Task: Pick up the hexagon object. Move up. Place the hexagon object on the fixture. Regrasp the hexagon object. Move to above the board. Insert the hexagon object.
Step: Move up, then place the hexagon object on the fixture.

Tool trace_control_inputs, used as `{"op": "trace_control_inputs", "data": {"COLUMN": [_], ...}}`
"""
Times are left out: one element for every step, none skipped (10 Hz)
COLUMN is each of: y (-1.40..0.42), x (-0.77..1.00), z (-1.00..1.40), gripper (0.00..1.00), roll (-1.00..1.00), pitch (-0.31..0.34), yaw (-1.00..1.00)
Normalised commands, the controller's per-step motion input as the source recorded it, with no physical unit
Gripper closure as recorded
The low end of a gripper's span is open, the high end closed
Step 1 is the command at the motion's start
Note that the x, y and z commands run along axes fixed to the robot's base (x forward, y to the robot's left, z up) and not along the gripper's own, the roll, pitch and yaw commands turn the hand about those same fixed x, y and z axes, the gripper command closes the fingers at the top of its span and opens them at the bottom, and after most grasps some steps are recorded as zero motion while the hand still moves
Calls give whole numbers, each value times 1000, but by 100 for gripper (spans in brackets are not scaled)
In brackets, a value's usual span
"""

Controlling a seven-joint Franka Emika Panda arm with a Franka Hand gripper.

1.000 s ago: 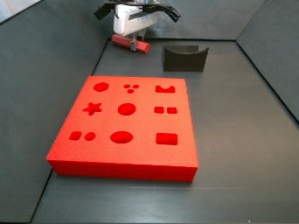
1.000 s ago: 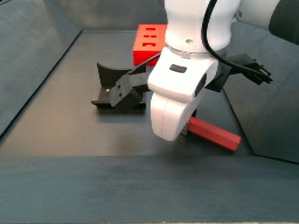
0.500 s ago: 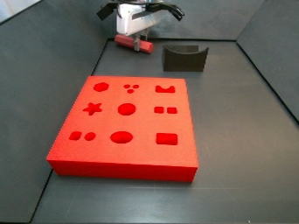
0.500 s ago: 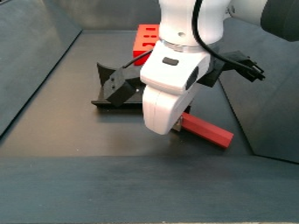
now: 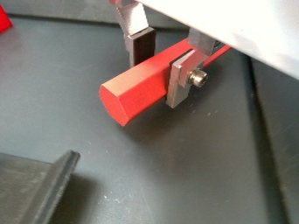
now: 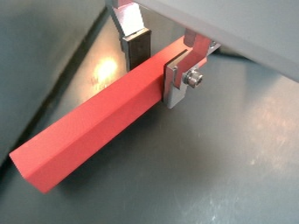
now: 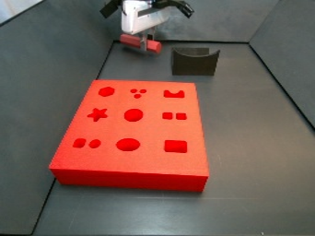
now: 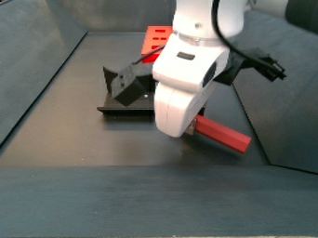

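My gripper (image 5: 162, 66) is shut on the hexagon object (image 5: 131, 88), a long slim red bar. The silver fingers (image 5: 181, 80) clamp it across its width near one end, and most of its length sticks out to one side (image 6: 82, 136). The bar hangs level, a little above the dark floor. In a side view the gripper (image 7: 139, 33) is at the far end beside the fixture (image 7: 193, 61), beyond the red board (image 7: 133, 129). In a side view the bar (image 8: 225, 136) juts out below the white hand, with the fixture (image 8: 125, 93) alongside.
Dark walls enclose the floor on all sides. In a side view the board (image 8: 156, 37) shows partly behind the arm. A dark corner of the fixture (image 5: 30, 188) shows in a wrist view, apart from the bar.
The gripper has moved up with the hexagon object in it; the bar has left the floor. Board and fixture have not moved.
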Motion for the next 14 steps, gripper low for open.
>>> {"op": "trace_control_inputs", "data": {"y": [9,7,8,6,-1,0,-1,1,-1,1,-2,-5,-9,-10], "x": [-36,-33,-18,-15,-16,0,-4,-12,-18,-20,-25,-28,-29,-27], "z": [767,684,508,373,199,1000,1000,1000,1000,1000,1000,1000,965,891], "gripper": [100,100,100,100,100,100,100,100,100,100,100,100,100,100], "roll": [2,14,38,54,81,0,9,17,42,59,80,91,107,105], "pitch": [28,45,76,97,106,0,10,25,48,68,86,94,105,104], "yaw": [-9,-14,-18,-15,-5,0,5,4,-2,0,9,15,24,27]}}
